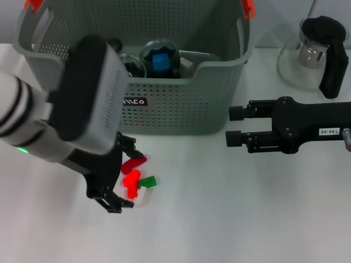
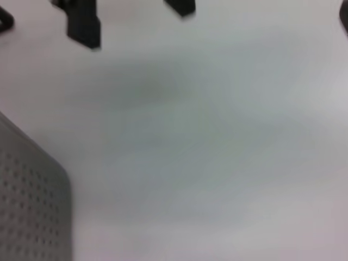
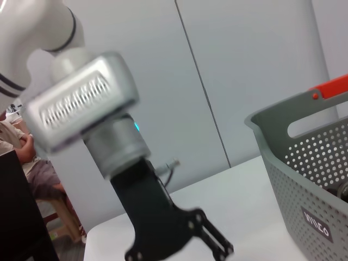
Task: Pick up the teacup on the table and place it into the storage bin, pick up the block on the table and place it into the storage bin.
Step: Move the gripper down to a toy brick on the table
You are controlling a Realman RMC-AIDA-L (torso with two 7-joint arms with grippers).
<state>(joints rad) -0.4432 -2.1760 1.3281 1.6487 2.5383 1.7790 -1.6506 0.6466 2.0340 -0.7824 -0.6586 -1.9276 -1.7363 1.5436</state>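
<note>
Hovering low over the white worktop (image 1: 230,219), the left hand (image 1: 123,175) is seen in front of the storage bin (image 1: 181,104), its black fingers (image 1: 112,204) spread around a small cluster of blocks. A red block (image 1: 131,183) lies between the fingers, a second red piece (image 1: 133,163) just behind it and a green block (image 1: 147,181) touching its right side; whether the fingers touch any of them cannot be told. The cluster sits near the bin's front wall, below the black label (image 1: 134,102), with bare worktop open to the front and right of it.

Inside the bin a glass teacup (image 1: 159,57) is seen, with something blue in it, and other glassware beside it. Orange handle clips (image 1: 249,7) mark the bin's upper corners.

The right hand (image 1: 236,126) is held level off the bin's front right corner, its two fingers parted and nothing between them; a strip of worktop separates it from the bin wall. A glass teapot (image 1: 315,52) with a black handle stands beyond it, well apart from the bin.

In the left wrist view only blurred worktop, a rounded bin corner (image 2: 32,206) and the black fingertips are shown.
</note>
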